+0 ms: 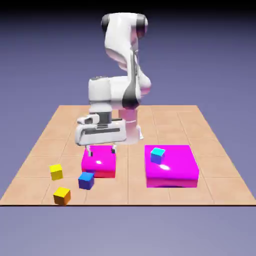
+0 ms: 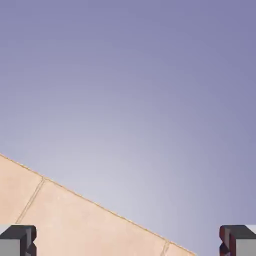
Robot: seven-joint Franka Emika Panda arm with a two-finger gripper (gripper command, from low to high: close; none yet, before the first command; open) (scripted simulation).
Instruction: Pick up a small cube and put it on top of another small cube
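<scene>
In the exterior view, going from left to right, a lemon-yellow cube (image 1: 56,171) lay on the tan bench (image 1: 40,145), with the small orange cube (image 1: 62,195) at about five o'clock from it, close to the bench's near edge. The small dark-blue cube (image 1: 86,180) sat at about two o'clock from the orange one, apart from it and just beside the near left corner of a small magenta block (image 1: 100,162). Above that block's far edge hung the fingers (image 1: 100,149), spread wide and pinching nothing. At three o'clock from the small block stood a larger magenta block (image 1: 172,167), carrying a pale cyan cube (image 1: 157,155) near its far left corner. In the hand view the two finger tips (image 2: 17,240) stood far apart at the bottom corners, with only bare bench (image 2: 75,225) and backdrop between them.
</scene>
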